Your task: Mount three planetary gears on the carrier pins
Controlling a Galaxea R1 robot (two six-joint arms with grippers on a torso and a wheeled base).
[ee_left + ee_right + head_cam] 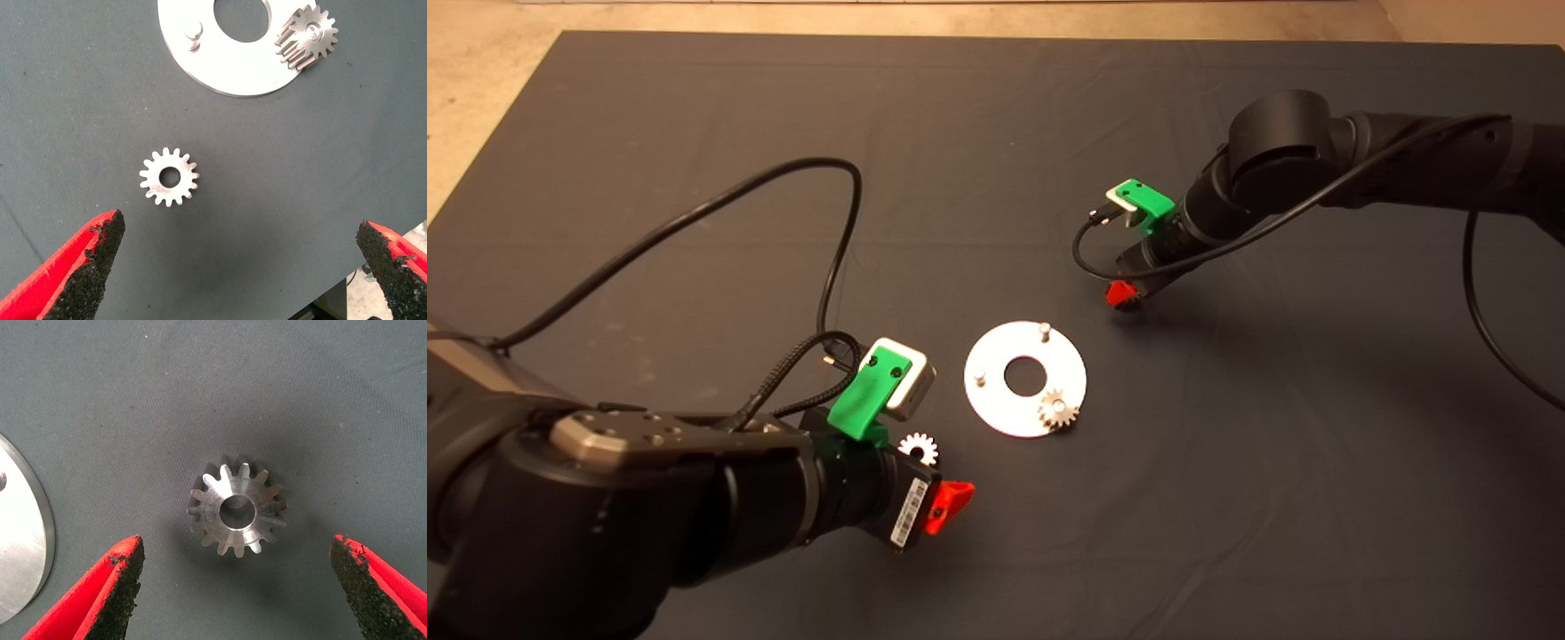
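Note:
The silver carrier disc (1005, 409) lies mid-mat with two bare pins (1043, 330) (978, 377). One planetary gear (1058, 409) sits on the third pin and also shows in the left wrist view (310, 37). A second gear (169, 177) lies flat on the mat next to the disc (227, 67). My left gripper (240, 240) hovers open above it, with the gear nearer one finger (100, 253). A third gear (237, 513) lies on the mat to the disc's upper right. My right gripper (237, 550) is open, low over it, with its fingers on either side.
The dark mat (996, 133) covers the table, with bare floor past its far and left edges. A black cable (818, 169) loops over the mat behind the left arm. The disc's rim (20, 547) shows in the right wrist view.

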